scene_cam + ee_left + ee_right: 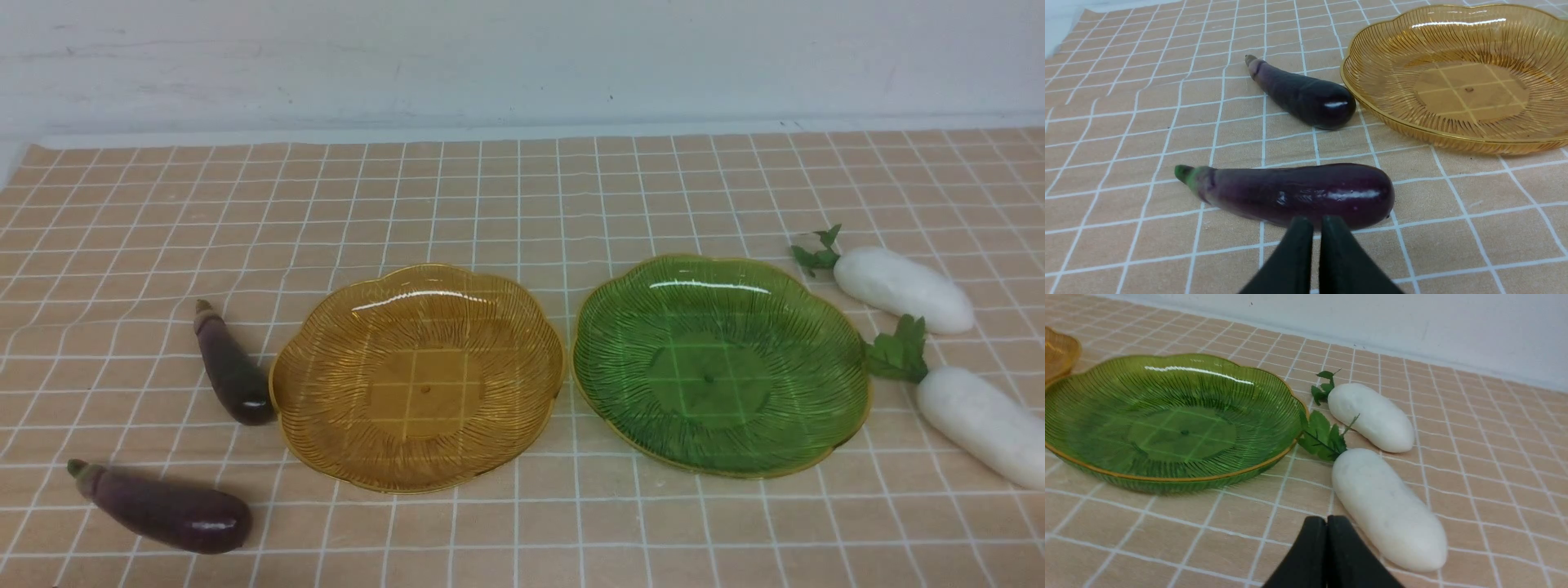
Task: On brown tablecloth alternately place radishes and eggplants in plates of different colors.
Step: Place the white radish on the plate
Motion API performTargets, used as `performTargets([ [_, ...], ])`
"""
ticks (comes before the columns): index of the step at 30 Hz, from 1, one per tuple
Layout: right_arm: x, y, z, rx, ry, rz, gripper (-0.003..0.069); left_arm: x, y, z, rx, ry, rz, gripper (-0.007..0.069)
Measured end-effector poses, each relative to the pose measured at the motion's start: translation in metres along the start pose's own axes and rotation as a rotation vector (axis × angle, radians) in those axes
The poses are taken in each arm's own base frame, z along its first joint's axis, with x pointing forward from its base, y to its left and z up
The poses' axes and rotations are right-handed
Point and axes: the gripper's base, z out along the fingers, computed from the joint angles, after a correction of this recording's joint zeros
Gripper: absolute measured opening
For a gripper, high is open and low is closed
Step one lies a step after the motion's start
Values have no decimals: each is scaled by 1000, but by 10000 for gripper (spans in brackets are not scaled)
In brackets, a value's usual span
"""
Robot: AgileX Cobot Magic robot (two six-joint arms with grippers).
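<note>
An empty amber plate point(326, 408) and an empty green plate point(841, 359) sit side by side mid-table on the brown tablecloth point(522, 204). Two purple eggplants lie left of the amber plate, one beside its rim point(233, 374), one nearer me point(167, 508). Two white radishes lie right of the green plate, far one point(902, 290) and near one point(984, 425). Neither arm shows in the front view. My left gripper point(1316, 220) is shut, empty, held well above the table, short of the near eggplant point(1298, 194). My right gripper point(1326, 519) is shut, empty, held high above the table.
A pale wall point(522, 57) runs along the cloth's far edge. The far eggplant point(1306, 94) lies close to the amber plate's rim point(1372, 110). The near radish's leaves point(1321, 437) touch the green plate's rim point(1167, 479); the far radish point(1372, 416) lies just behind.
</note>
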Motion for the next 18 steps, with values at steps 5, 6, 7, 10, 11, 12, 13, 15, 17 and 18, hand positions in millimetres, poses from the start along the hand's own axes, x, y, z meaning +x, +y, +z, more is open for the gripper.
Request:
performTargets([
  [5, -4, 1, 0, -11, -44, 138, -15, 0, 0, 0, 0, 0, 0, 17],
  [6, -5, 2, 0, -33, -61, 287, -15, 0, 0, 0, 0, 0, 0, 17],
  [7, -7, 4, 0, -59, -74, 460, -15, 0, 0, 0, 0, 0, 0, 17],
  [10, -10, 7, -1, -117, -79, 846, -15, 0, 0, 0, 0, 0, 0, 17],
  [11, -11, 7, -1, -126, -78, 900, -15, 0, 0, 0, 0, 0, 0, 17],
  [12, -12, 8, -1, -157, -74, 1084, -15, 0, 0, 0, 0, 0, 0, 17],
  [13, -12, 9, -1, -162, -76, 1112, -15, 0, 0, 0, 0, 0, 0, 17],
  [15, -15, 8, -1, -179, -104, 1228, -15, 0, 0, 0, 0, 0, 0, 17],
  [17, -18, 5, -2, -177, -147, 1244, -15, 0, 0, 0, 0, 0, 0, 17],
  [18, -21, 4, -3, -176, -166, 1213, -15, 0, 0, 0, 0, 0, 0, 17],
])
